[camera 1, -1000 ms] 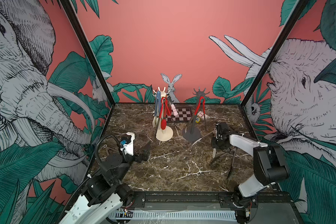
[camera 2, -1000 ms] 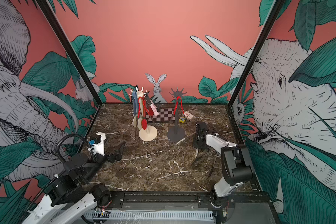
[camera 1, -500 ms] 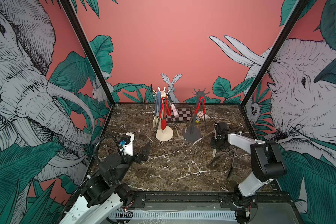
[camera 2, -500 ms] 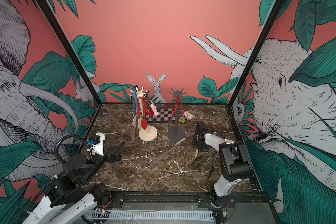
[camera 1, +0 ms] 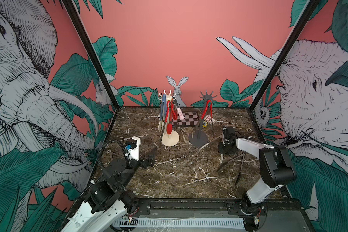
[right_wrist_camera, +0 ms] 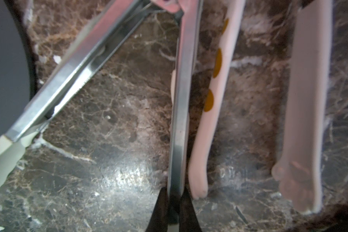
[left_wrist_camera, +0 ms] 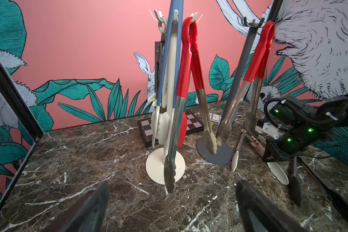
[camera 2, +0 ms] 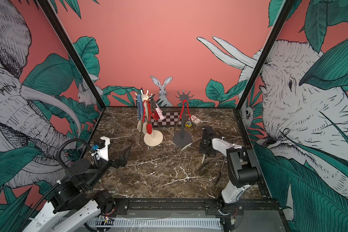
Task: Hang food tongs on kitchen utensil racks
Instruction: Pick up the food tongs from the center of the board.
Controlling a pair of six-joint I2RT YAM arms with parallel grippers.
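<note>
The right gripper [right_wrist_camera: 173,211] is pinched tight on one arm of the steel tongs [right_wrist_camera: 180,112]. These lie spread in a V on the bench [camera 1: 179,176], between the dark grey rack [camera 1: 198,138] and the bench's right edge. The grip sits low on that arm, close to its cream tip and far from the hinge. I judge this leaves the hinge end free to slip over a prong. The other arm points at the grey rack's round base, with its tip just beside the rim; whether they touch cannot be told.

Pale pink tongs [right_wrist_camera: 201,140] lie just beside the held arm, so a lift could drag them. Black-tipped tongs [camera 1: 240,166] lie nearer the front right corner.

The left gripper [camera 1: 151,155] hovers over the bench toward its left edge with jaws wide and nothing between them. It faces the racks, probably waiting its turn.

The cream-white rack [camera 1: 170,139], toward the back edge, is crowded with blue tongs [camera 1: 163,108], red-handled tongs [camera 1: 169,114] and a pink-tipped pair [camera 1: 180,114]. The grey rack carries only a second red-handled pair [camera 1: 206,110]. It is the nearer rack and has more free prongs, so it looks the likelier target.
</note>
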